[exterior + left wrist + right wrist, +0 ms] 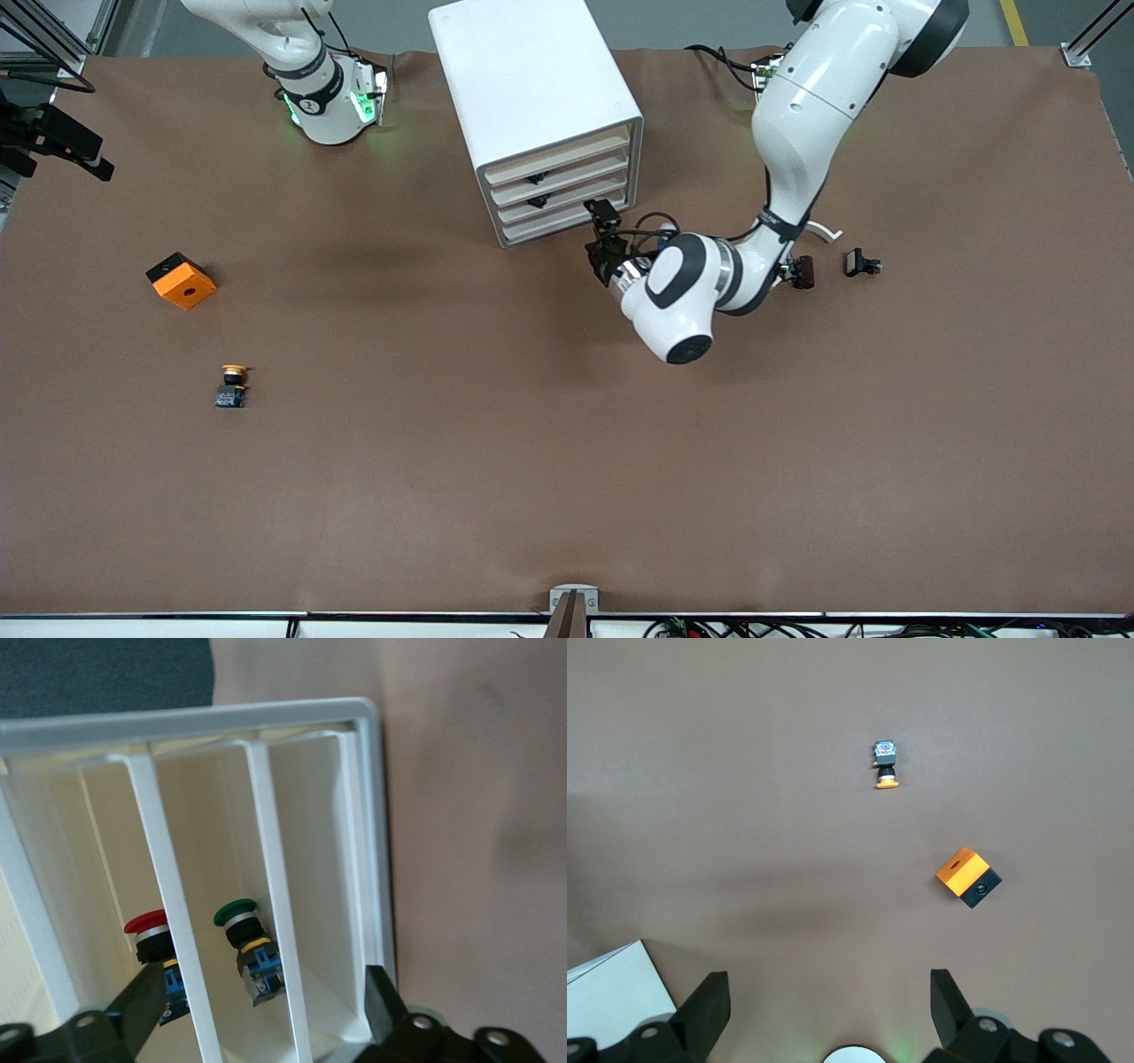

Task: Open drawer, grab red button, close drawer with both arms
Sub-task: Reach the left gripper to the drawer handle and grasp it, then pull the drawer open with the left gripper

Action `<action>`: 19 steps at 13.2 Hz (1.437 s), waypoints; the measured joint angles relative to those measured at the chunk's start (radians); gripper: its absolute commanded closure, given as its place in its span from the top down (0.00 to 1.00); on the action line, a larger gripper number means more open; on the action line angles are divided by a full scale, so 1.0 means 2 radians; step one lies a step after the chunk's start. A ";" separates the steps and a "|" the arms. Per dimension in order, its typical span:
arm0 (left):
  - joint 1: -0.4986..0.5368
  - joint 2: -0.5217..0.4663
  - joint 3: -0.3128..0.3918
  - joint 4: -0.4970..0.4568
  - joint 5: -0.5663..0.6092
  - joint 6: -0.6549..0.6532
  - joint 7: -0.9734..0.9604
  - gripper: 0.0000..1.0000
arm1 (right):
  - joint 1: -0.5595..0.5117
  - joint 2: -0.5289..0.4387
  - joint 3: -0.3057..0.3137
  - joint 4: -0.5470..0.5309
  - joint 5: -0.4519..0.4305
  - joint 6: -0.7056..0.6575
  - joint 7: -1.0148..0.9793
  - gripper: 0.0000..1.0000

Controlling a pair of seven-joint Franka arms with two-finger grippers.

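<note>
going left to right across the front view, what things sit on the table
orange block → orange-capped button → white cabinet → left gripper in front of the cabinet's drawers → small dark part → small black part

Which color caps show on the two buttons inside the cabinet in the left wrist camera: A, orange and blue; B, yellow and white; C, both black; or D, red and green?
D: inside the cabinet, the left wrist view shows the button with a red cap and a green-capped button beside it.
</note>
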State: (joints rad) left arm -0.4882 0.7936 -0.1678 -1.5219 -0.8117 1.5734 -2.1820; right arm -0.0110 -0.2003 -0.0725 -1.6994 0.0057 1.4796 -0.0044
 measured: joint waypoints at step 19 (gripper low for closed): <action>-0.049 0.011 0.002 0.005 -0.025 -0.065 -0.037 0.00 | -0.002 0.009 -0.007 0.004 0.000 0.003 0.000 1.00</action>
State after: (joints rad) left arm -0.5863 0.8160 -0.1631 -1.5128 -0.8619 1.4427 -2.2566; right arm -0.0144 -0.1815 -0.0855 -1.6918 0.0054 1.4863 -0.0035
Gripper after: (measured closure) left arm 0.903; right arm 0.000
